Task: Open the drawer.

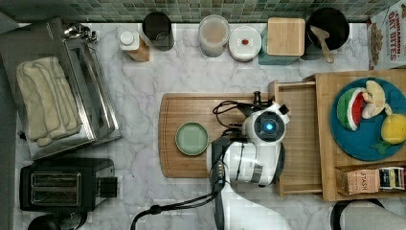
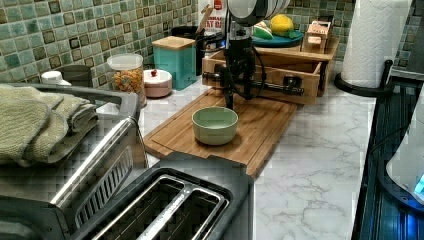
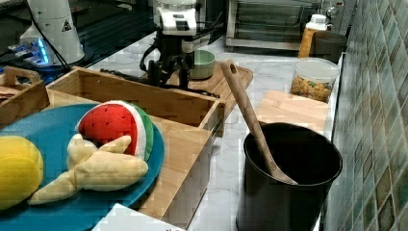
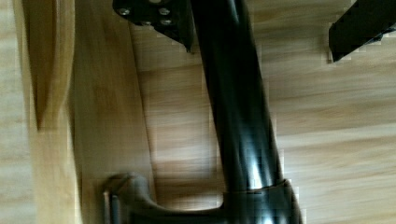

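Nearest the wrist camera runs the black bar handle, a thick glossy rod crossing the frame, with one of its posts bending off to the light wood front of the drawer. Two dark pincer fingers stand on either side of the bar with clear wood visible between them and it, so we judge the pincer open and straddling the handle, not clamped on it.

The drawer sits already drawn well out of its bamboo cabinet, toward the top view's left, its front reaching the edge of the cutting board. In the left view the handle runs across the drawer front, and the pincer hangs just in front of it, above the board.

If more travel is wanted, we think the pull should be straight along the drawer's slide, toward the top view's left, with the fingers kept level so the bar does not slip out over their tips. We would hold near the bar's middle, so the drawer does not rack sideways. The green bowl stands on the board in the line of travel, near but apart from the arm; we would watch the wrist and its cable against it.
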Tool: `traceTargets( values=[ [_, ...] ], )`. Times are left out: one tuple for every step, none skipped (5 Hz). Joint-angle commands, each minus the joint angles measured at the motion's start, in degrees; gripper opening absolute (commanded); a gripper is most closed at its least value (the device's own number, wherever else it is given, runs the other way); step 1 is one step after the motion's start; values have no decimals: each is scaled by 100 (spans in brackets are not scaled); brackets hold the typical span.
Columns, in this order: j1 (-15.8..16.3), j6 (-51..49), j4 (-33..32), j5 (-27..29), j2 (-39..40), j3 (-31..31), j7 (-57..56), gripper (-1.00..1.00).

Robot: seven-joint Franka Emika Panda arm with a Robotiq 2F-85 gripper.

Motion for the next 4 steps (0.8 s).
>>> traceTargets(
  values=[
    [719,-322,-142,481,-476,1279,-212,100],
    [691,-323,-143,473,-475,1307,-208,100],
    [687,-322,-145,472,-475,1311,-206,100],
    [697,-321,-144,475,-475,1301,-209,100]
  ],
)
